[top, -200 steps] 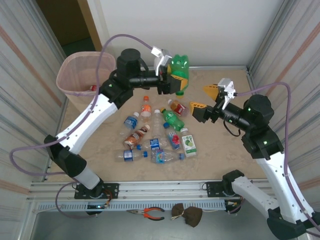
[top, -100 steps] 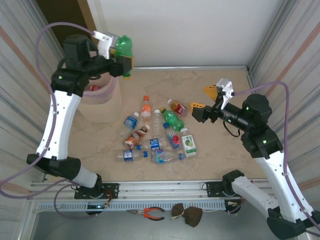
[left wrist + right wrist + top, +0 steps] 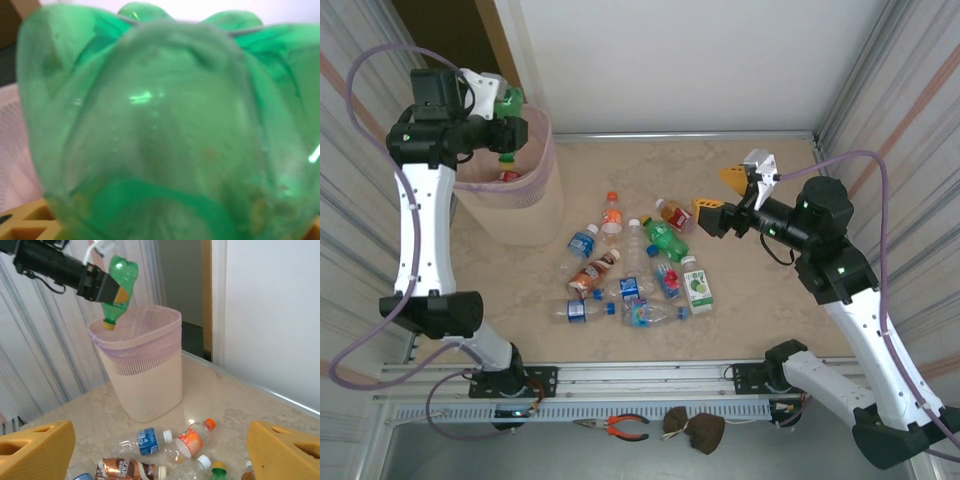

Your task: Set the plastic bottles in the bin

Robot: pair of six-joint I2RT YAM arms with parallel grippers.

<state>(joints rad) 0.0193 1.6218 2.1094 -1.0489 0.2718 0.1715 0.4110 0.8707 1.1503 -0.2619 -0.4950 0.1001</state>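
The beige rounded-rectangular wastebasket bin lined with a pink plastic bag (image 3: 525,215) stands in the far left corner of the desk (image 3: 770,290), close to the ribbed left wall (image 3: 360,230), so the ways in are from above or from the right. Its mouth is open, but the left gripper (image 3: 503,128), clamped on a green plastic bottle (image 3: 511,100) hanging cap-down, takes up the air just over the rim. A narrow bare lane runs between the bin and the cluster of small clear, green and brown plastic bottles (image 3: 632,262). These lie touching or nearly so, leaving scant gaps for fingers. Right of and behind them the desk is bare up to the white back wall (image 3: 700,60) and the ribbed right wall (image 3: 910,110). The right gripper (image 3: 720,195), jaws wide, hangs above that stretch.
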